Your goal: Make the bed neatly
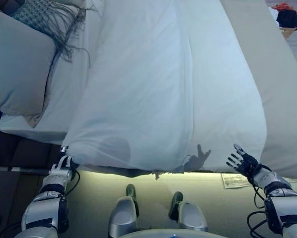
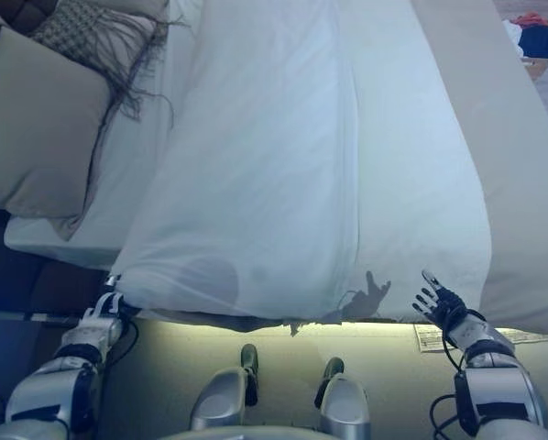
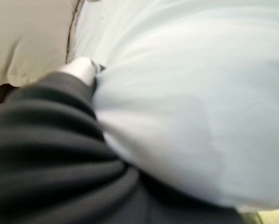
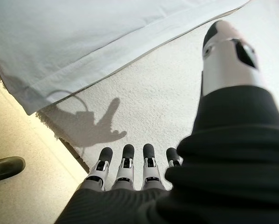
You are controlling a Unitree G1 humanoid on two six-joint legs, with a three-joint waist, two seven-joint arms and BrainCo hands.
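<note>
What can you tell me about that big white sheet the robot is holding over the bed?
The white sheet is thin, smooth cloth with a stitched hem along its edge. It lies across the bed with its right edge over a fuzzy white blanket, covering most of the mattress beside the pillows. Its near-left corner is lifted off the bed at the left hand, whose fingers are closed on the cloth. The right hand hangs open by the near edge, not gripping it.
</note>
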